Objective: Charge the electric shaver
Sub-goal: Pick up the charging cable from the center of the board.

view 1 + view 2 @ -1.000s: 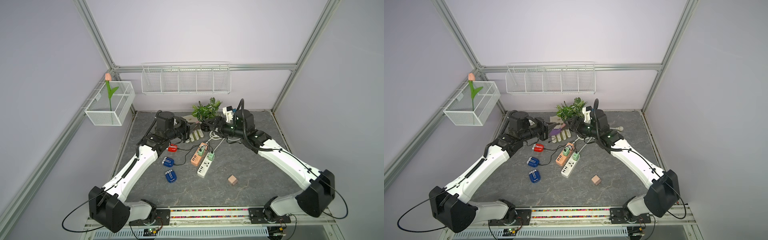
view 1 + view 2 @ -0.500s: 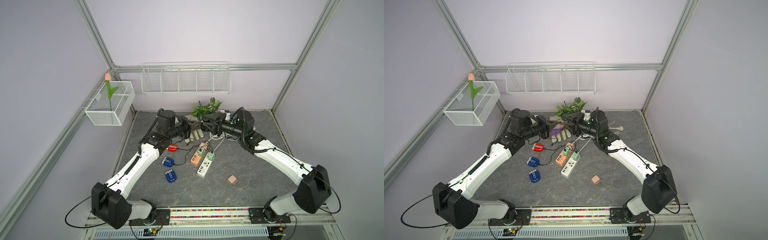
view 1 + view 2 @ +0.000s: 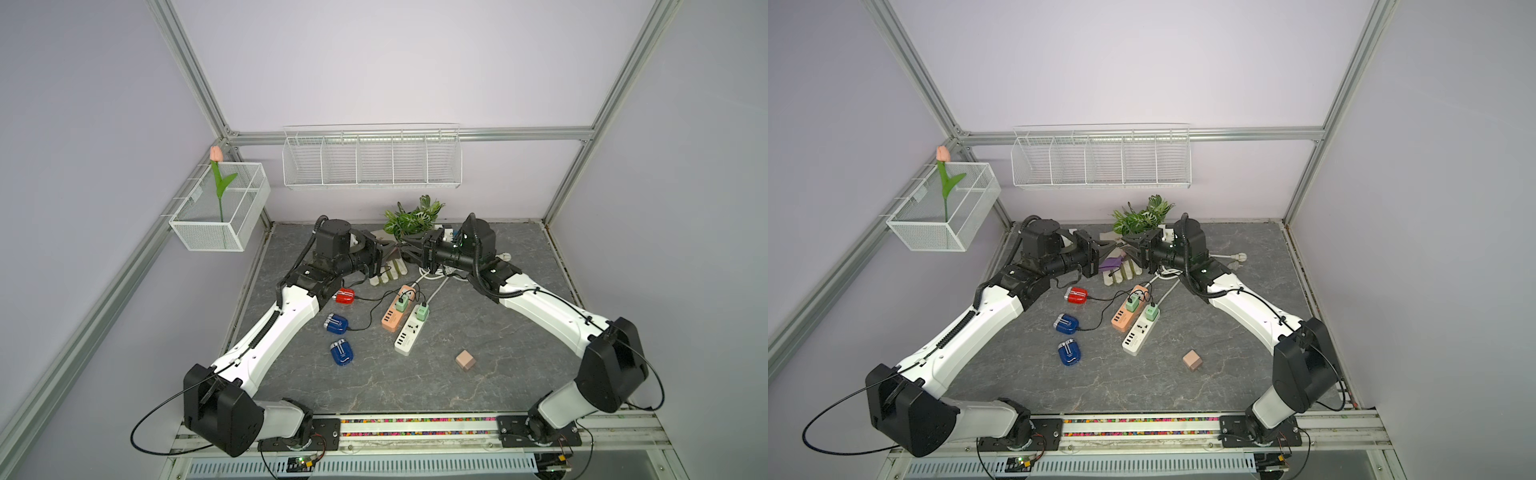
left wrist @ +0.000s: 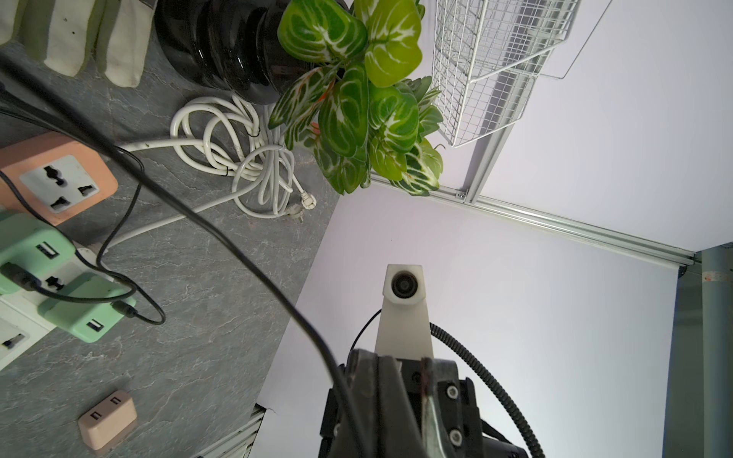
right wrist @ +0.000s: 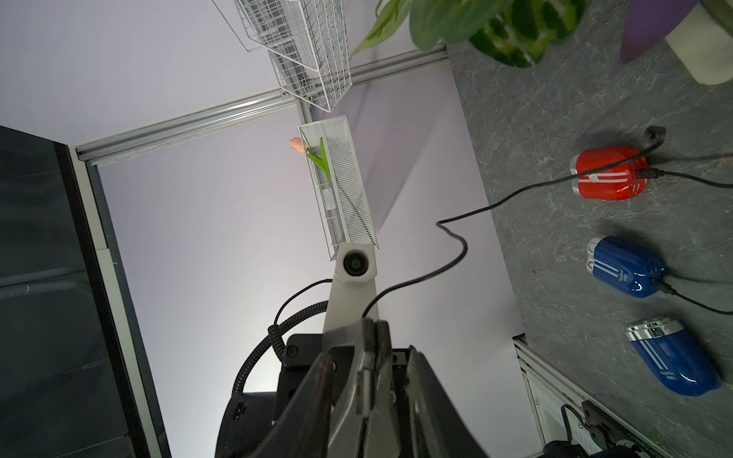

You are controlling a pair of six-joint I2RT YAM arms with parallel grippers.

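Top views: left tool n right tool meet tip to tip; blue shaver w/ no wire lies far off on the worktop. Left wrist: left tool pinches the black cable. Right wrist: can't tell if right tool grips, so cable may drop; shaver shows here, not in left wrist.
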